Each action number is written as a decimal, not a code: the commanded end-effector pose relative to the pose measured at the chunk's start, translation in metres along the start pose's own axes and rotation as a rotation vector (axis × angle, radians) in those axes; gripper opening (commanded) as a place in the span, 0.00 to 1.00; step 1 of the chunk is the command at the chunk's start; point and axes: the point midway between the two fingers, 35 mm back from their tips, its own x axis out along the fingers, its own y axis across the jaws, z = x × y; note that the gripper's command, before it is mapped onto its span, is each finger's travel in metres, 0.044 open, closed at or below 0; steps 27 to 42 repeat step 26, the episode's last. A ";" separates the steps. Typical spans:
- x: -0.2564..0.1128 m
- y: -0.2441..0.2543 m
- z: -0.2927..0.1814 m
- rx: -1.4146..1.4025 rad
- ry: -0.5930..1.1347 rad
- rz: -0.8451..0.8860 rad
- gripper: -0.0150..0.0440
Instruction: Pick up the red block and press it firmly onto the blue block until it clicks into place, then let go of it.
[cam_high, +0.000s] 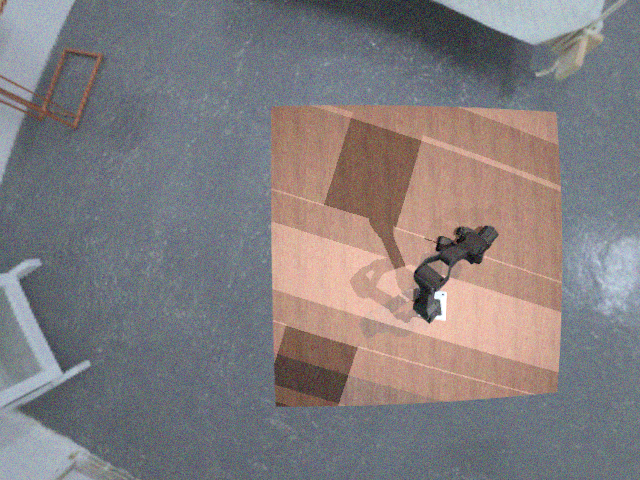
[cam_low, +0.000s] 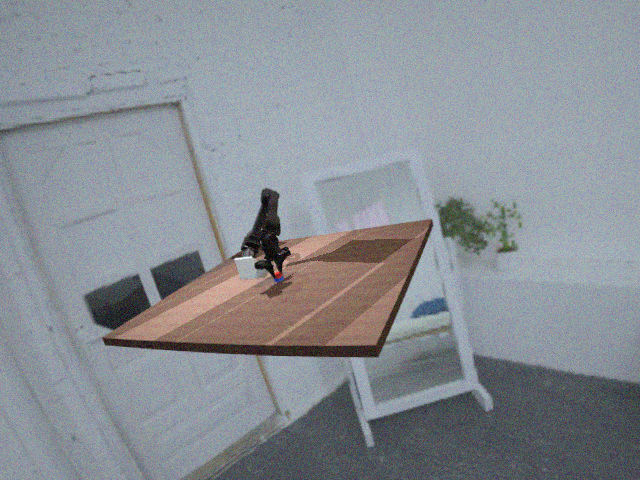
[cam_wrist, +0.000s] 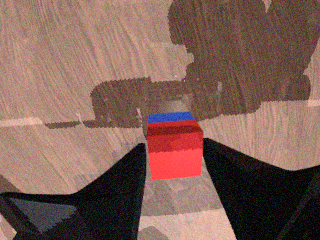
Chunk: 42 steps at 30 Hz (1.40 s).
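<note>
From the left of the exterior view, you have a white block-like object first, then the gripper just beside it, pointing down at the wooden table. In the wrist view, the left-hand finger stands a sliver away from the red block. That block lies between the fingertips, directly in line with your grip, with the blue block beneath it; only a strip of blue shows past its far edge. The right-hand finger stands very near the opposite face. Your fingers are parted a little wider than the red block, so you hold nothing. You seem to be at the release; whether the blocks have clicked, you cannot tell. Judge the seating, then back straight up, since a sideways brush could tip the stack.
</note>
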 end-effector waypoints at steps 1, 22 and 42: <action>0.000 0.000 0.000 -0.001 0.001 -0.001 0.63; -0.101 -0.003 0.005 0.004 0.002 -0.003 0.63; -0.101 -0.003 0.005 0.004 0.002 -0.003 0.63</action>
